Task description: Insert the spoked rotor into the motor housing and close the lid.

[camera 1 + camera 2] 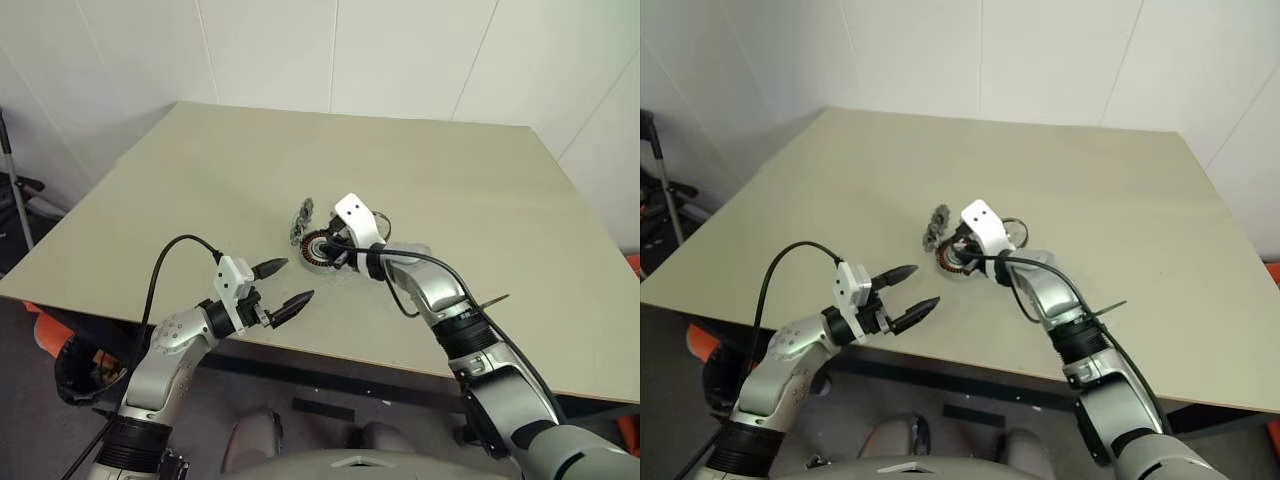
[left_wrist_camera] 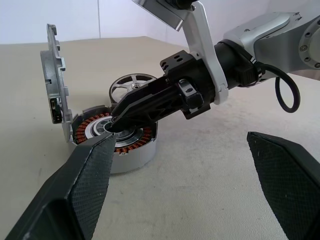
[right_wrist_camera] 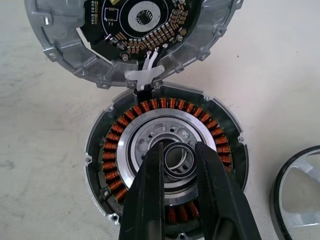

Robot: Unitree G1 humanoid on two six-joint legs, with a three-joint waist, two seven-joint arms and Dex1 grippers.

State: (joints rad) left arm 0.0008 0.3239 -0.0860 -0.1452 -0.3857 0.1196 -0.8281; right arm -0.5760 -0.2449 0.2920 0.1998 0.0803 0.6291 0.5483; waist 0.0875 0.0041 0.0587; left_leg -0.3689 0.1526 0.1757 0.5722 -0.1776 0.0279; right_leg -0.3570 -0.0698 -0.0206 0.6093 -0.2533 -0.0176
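Your right fingers (image 2: 116,120) are pinched on a small dark metal ring (image 3: 177,176), thin-walled and smooth. They hold it directly over the bright machined centre of the round grey metal motor housing (image 3: 112,150). Whether the ring is already seated I cannot tell, so treat this as a centring job. Hold it level and square to the bore, and lower without sliding sideways. The copper-coloured windings ringing the fingertips are fine wire and look easy to scuff.

Beyond the fingertips the round grey metal lid (image 3: 65,45) stands open on its joint, its inner face carrying a dark circuit board. White leads cross the joint, so steer clear of them.

The spoked rotor (image 3: 300,197), a flat disc with a dark rim and a shiny silver hub, lies on the pale matte surface (image 1: 450,180). It is just beside the housing, on the far side of your right fingers from the lid, and not yet inserted.

Your left fingers (image 1: 298,280) hang spread wide and empty, well short of the housing.
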